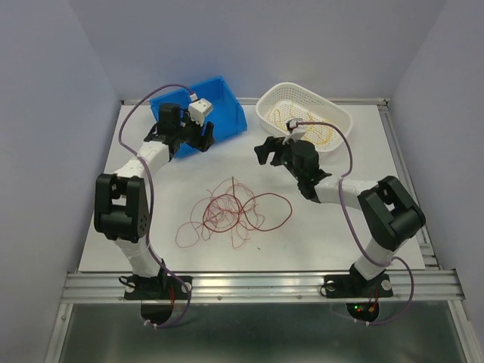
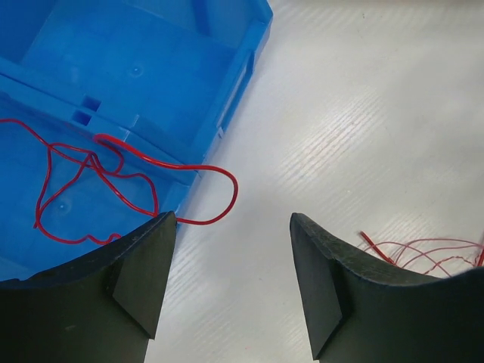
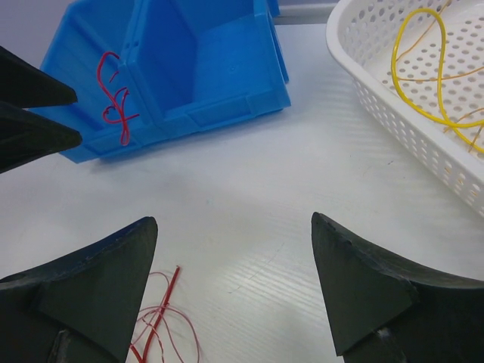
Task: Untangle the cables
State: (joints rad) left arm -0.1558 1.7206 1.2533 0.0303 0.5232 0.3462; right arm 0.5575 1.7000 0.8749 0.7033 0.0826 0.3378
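Note:
A tangle of dark red cables lies in loose loops on the white table between the arms; it also shows in the wrist views. One red cable lies in the blue bin, and one loop of it sticks out over the rim in the air. Yellow cables lie in the white basket. My left gripper hangs open just beside the bin's rim, with nothing between its fingers. My right gripper is open over bare table, between the bin and the basket.
The blue bin stands at the back left and the white perforated basket at the back right. My left gripper's fingers enter the right wrist view at its left edge. A metal rail runs along the near table edge.

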